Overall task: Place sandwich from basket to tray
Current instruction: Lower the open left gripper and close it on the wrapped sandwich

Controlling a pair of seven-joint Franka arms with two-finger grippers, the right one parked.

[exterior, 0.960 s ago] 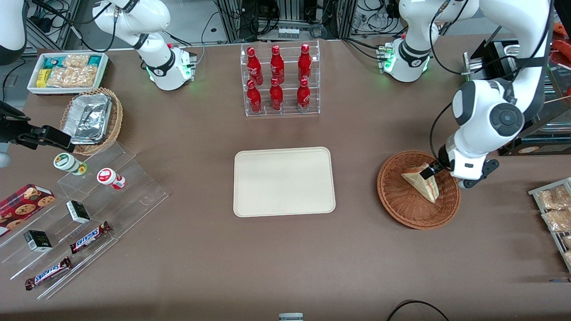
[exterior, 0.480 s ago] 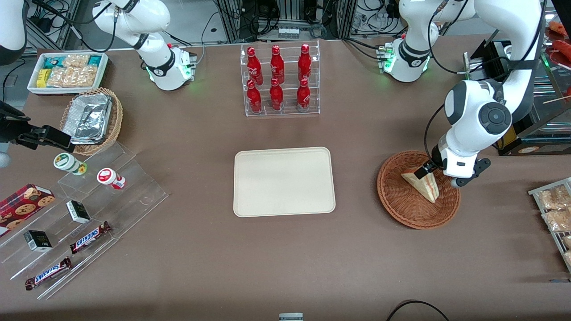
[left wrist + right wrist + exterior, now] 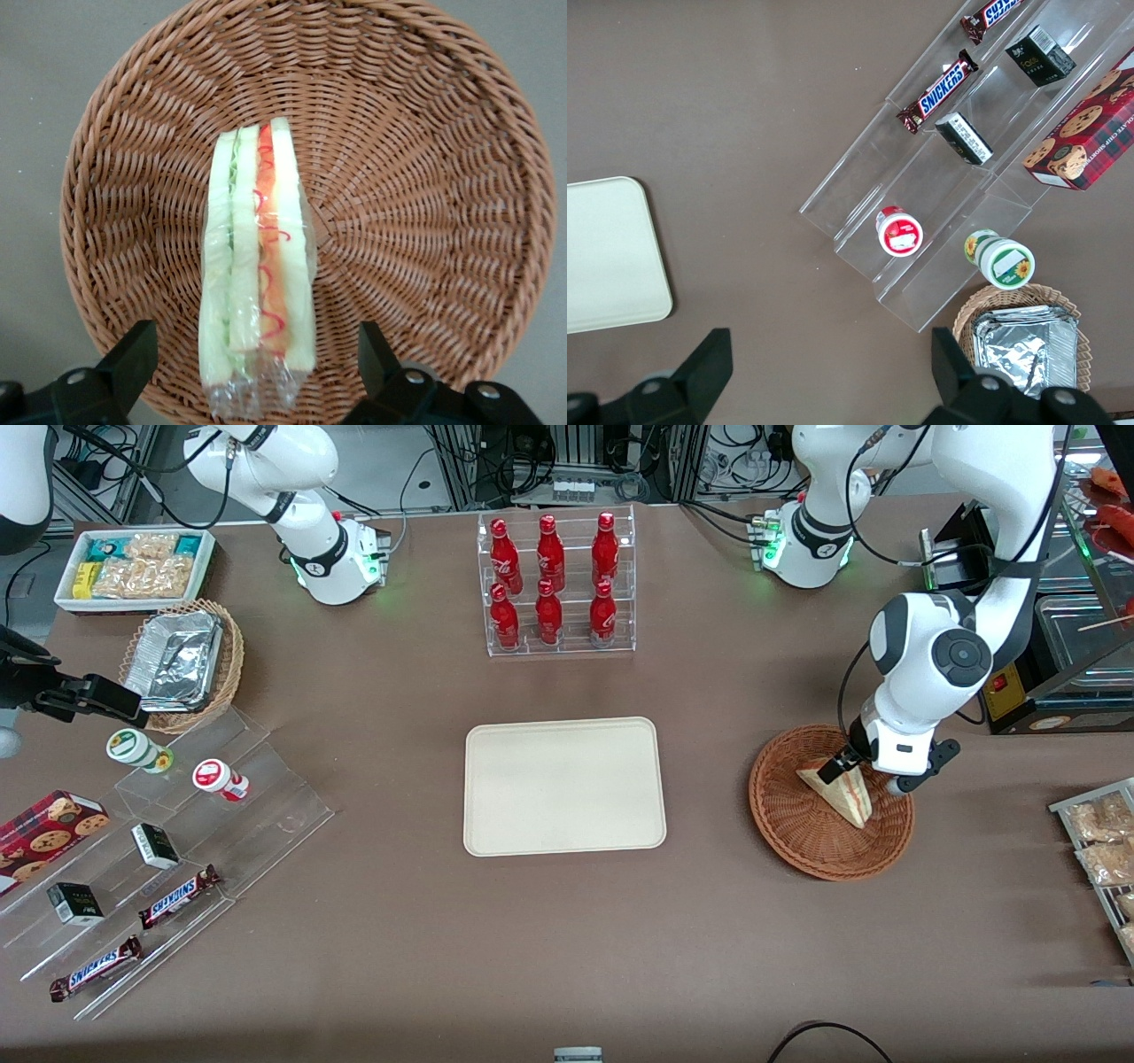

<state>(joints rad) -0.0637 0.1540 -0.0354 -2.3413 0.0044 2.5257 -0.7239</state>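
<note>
- Sandwich lies on edge in basket, wrapped.
- Gripper over its wide end, fingers apart, straddling, not touching.
- Prob. light, soft; wrap slippery. Squeeze gently across bread faces.

Reddish-brown woven basket; pale sandwich striped red, orange, green; cream tray; black gripper above.

1. Gripper over basket, fingers spread wide, one each side of sandwich, gaps both sides.
2. Basket rim low, no wall to clear.
3. Bare tabletop btwn basket & tray.
4. Bottle rack farther from front cam than tray, well apart.
</note>
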